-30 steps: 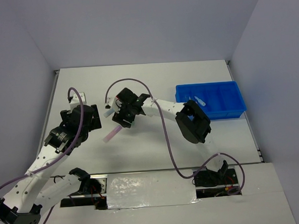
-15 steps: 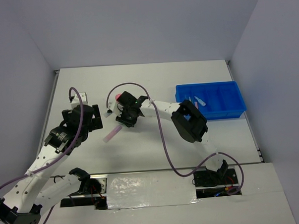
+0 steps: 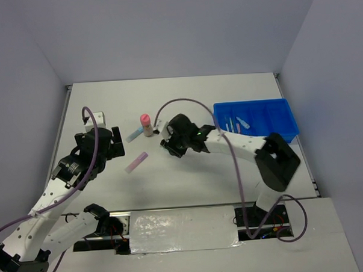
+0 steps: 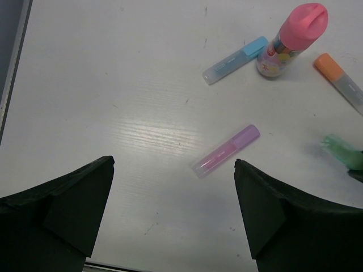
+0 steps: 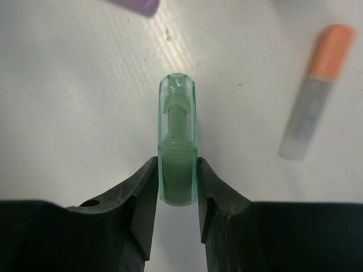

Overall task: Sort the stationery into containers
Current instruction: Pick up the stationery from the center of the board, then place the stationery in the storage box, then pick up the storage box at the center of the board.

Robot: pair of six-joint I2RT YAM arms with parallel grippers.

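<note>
Green stick [image 5: 177, 141]: runs lengthwise out of my right gripper [image 5: 177, 170], rear end between the pads, clear-capped end pointing away from me. The jaws are closed narrow on it, one pad against each long side, with nothing else in the grip. The hold sits at the very tail, so most of the stick overhangs forward. I cannot tell whether it is off the counter [image 3: 189, 178] yet.

Step in hand, as I judge it: secure the pick, then carry to the blue tray [image 3: 272, 138].

How to do it well:
- Short purchase on a smooth, rounded body, so it is likely to pivot or squirt out. Squeeze firm before lifting, lift straight up and slowly, and watch the far end for droop.
- Orange stick [image 5: 317, 85] lies ahead and right of the gripper, apart from the green one. Lilac stick [image 4: 226, 150] is ahead-left, at the edge of my wrist view. Rise clear before swinging, so the overhanging tip sweeps neither.
- The tray is well behind the gripper, back along my own forearm. A few items lie in it and its compartments are narrow. Line the stick up with a compartment's length and release low, so it doesn't hop a divider.

Left gripper [image 4: 173, 165]: jaws wide apart, holding nothing, above the lilac stick. Blue stick [image 4: 235, 59] and pink-capped bottle [image 4: 292, 39] lie beyond it, just beside each other. Route my carry away from that side.
</note>
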